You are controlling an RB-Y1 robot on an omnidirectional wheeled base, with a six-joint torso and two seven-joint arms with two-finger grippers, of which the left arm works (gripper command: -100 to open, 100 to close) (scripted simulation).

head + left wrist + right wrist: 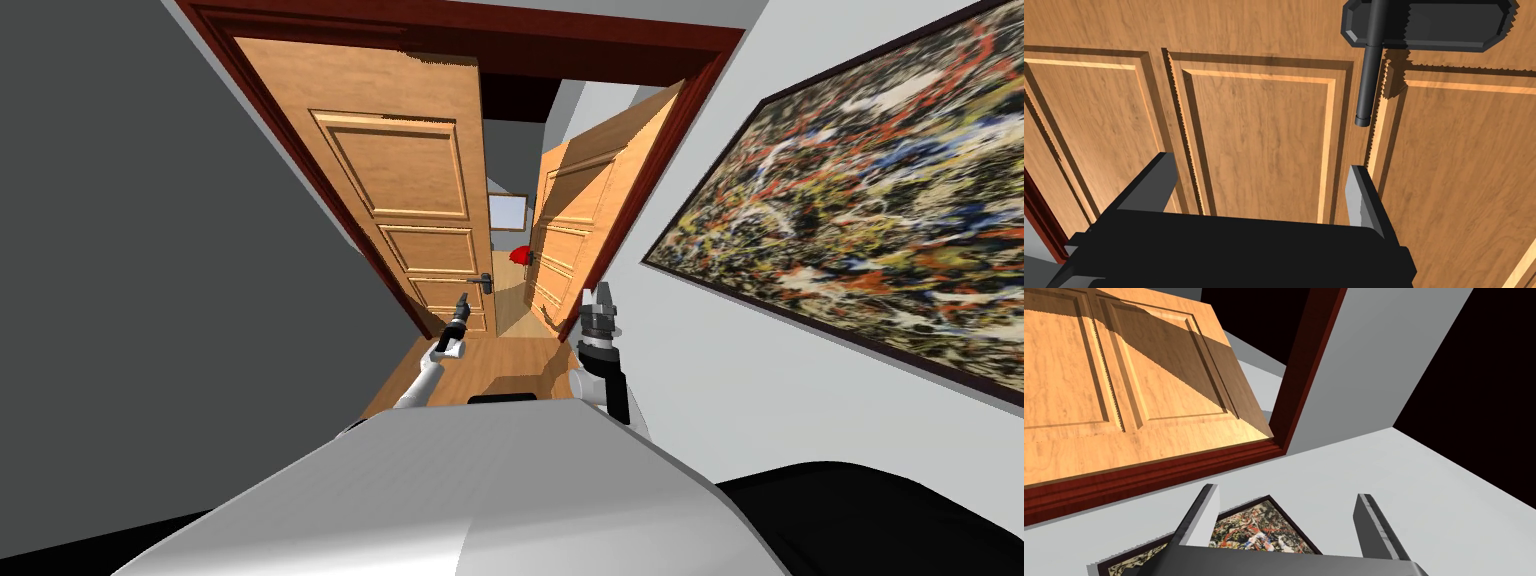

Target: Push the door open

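Note:
A wooden double door stands in a dark red frame. Its left leaf carries a dark lever handle; the right leaf is swung partly away, leaving a gap between the two. My left gripper is open just short of the left leaf, a little below the handle. In the left wrist view the gripper faces a recessed panel, with the lever beyond one finger. My right gripper is open near the right leaf's edge; in its own view the gripper holds nothing.
A large abstract painting hangs on the white wall at my right, close to the right arm. A grey wall runs along my left. Through the gap show a wooden floor, a small red object and a window.

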